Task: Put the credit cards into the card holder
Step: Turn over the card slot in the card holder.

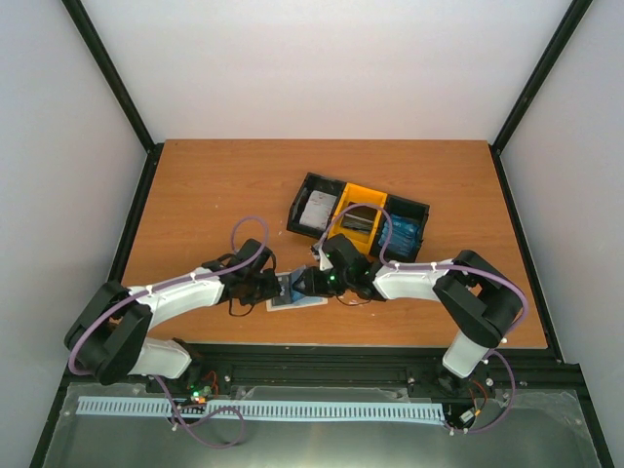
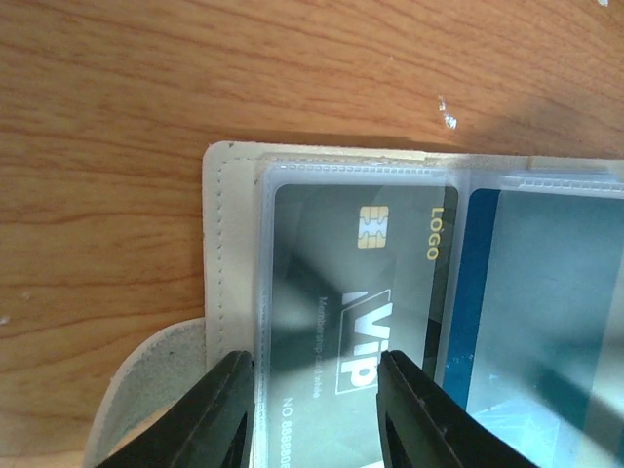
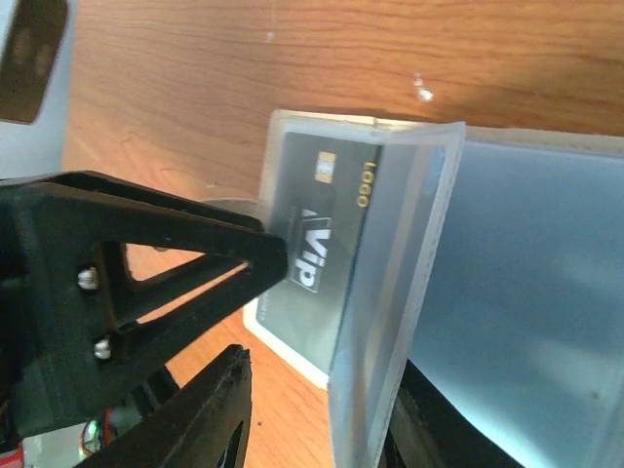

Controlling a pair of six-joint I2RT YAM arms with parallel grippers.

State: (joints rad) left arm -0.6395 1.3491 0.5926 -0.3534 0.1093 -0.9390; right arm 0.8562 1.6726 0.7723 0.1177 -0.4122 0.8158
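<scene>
The cream card holder (image 1: 310, 301) lies open on the table between both arms. In the left wrist view its stitched edge (image 2: 229, 253) frames clear sleeves; a dark VIP credit card (image 2: 341, 292) sits in one and a blue card (image 2: 526, 312) in the sleeve beside it. My left gripper (image 2: 317, 414) is open, its fingers straddling the dark card from just above. My right gripper (image 3: 322, 429) is open; a clear sleeve leaf (image 3: 390, 292) stands raised between its fingers, leaning on the right one. The dark card (image 3: 312, 263) shows there too, with a left finger (image 3: 195, 253) at it.
A black-and-yellow three-compartment tray (image 1: 390, 203) stands just behind the grippers, holding a grey-white card (image 1: 317, 210), a dark card (image 1: 358, 216) and a blue card (image 1: 408, 231). The holder's closing strap (image 2: 146, 390) lies to the left on the wood.
</scene>
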